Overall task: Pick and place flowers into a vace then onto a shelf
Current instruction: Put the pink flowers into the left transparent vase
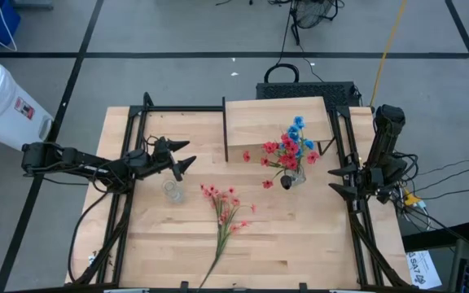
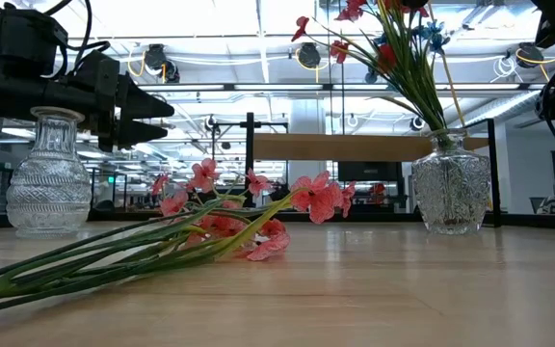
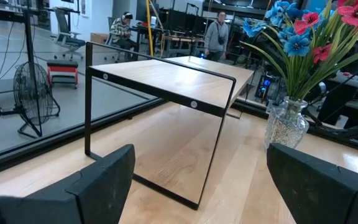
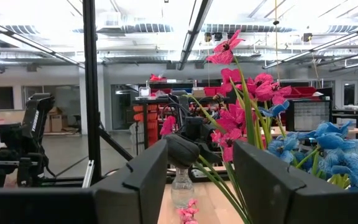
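Red, pink and blue flowers (image 1: 291, 150) standing upright in a clear glass vase (image 1: 293, 178), on the table (image 1: 300, 244) just in front of the shelf's (image 1: 277, 120) right end. Second spray of pink flowers (image 1: 225, 213) lying flat on the tabletop, left of and nearer than that vase, stems trailing toward the near edge. Empty glass vase (image 1: 172, 191) upright further left, near the left gripper. Shelf empty on top, standing at the far side behind the filled vase. Left gripper (image 1: 184, 156) hovering above the table left of the filled vase, pointing toward the shelf, fingers (image 3: 104, 180) spread wide, grasping nothing. Right gripper (image 1: 339, 181) just right of the filled vase, apart from it, jaws partly parted, nothing between them.
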`<state>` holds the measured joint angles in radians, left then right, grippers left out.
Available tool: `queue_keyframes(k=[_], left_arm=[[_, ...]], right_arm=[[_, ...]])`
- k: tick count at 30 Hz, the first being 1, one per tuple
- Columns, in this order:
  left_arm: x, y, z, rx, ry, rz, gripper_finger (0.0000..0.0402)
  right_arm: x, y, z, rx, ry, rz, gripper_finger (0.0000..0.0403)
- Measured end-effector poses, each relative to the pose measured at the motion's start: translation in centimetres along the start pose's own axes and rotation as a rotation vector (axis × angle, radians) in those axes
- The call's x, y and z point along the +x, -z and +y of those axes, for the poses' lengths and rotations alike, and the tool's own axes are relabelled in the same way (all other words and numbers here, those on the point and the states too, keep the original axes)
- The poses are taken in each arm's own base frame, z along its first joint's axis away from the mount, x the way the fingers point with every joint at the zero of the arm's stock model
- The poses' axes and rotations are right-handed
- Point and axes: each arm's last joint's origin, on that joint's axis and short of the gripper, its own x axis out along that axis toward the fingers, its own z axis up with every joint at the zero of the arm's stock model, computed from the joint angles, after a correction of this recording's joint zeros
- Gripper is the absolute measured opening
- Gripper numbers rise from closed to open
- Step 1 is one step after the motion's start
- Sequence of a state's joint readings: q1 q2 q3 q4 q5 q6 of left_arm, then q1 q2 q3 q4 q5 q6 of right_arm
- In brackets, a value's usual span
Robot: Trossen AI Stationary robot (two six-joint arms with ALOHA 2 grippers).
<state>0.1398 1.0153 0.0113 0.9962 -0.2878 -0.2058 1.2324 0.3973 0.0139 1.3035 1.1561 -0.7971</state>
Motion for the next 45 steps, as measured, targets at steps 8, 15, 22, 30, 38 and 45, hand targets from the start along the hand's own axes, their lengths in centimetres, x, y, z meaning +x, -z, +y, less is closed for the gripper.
queue_keyframes(k=[8,15,22,30,38,45], left_arm=[[0.0,0.0,0.0,0.000,0.000,0.000,0.0365],[0.0,0.0,0.0,0.000,0.000,0.000,0.0365],[0.0,-0.2,0.0,-0.010,0.004,-0.020,0.0365],[0.0,-0.7,-0.2,-0.098,0.033,-0.065,0.0365],[-0.1,-1.1,-0.4,-0.141,0.100,-0.099,0.0365],[2.1,-4.9,-2.1,-0.217,0.207,-0.172,0.0365]], right_arm=[[0.0,0.0,0.0,0.000,0.000,0.000,0.0174],[0.0,0.0,0.0,0.000,0.000,0.000,0.0178],[0.0,0.0,0.0,0.000,0.000,0.000,0.0173],[0.0,0.0,0.0,0.000,0.000,0.000,0.0176],[0.0,0.0,0.0,0.000,0.000,0.000,0.0174],[0.0,0.0,0.0,0.000,-0.001,-0.001,0.0178]])
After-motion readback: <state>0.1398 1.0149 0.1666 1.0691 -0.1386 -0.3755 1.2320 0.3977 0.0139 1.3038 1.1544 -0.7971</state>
